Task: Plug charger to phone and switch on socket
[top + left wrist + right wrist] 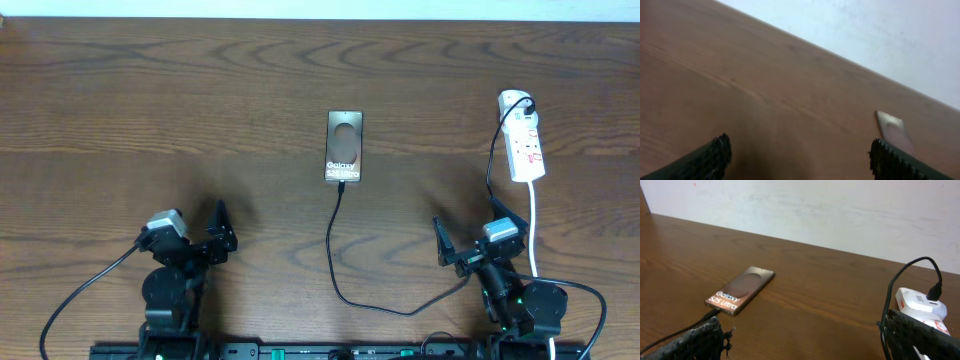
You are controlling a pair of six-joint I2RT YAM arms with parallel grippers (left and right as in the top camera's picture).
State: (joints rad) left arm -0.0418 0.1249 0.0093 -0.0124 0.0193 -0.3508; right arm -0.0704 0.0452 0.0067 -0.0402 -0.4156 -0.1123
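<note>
Both grippers hover above the near edge of a dark wooden table (200, 90), jaws spread wide and empty. The left gripper (222, 230) points out over bare wood, and its own camera shows only a corner of the phone (894, 131) past its right fingertip (895, 162). The right gripper (445, 250) sits well short of everything, angled toward the table's middle.

The phone (343, 146) lies flat and face down at the centre of the table, its "Galaxy" lettering toward the arms. The charger (330, 250), a thin black cable, meets the phone's near short edge and appears to be seated there. From that edge it runs toward the arms, then bends right along the front and passes behind the right arm.

The socket (525, 145), a white power strip, lies at the far right with a black plug in its far end. Its white cord (533, 225) trails toward the right arm. Whether its switch is on cannot be told.
</note>
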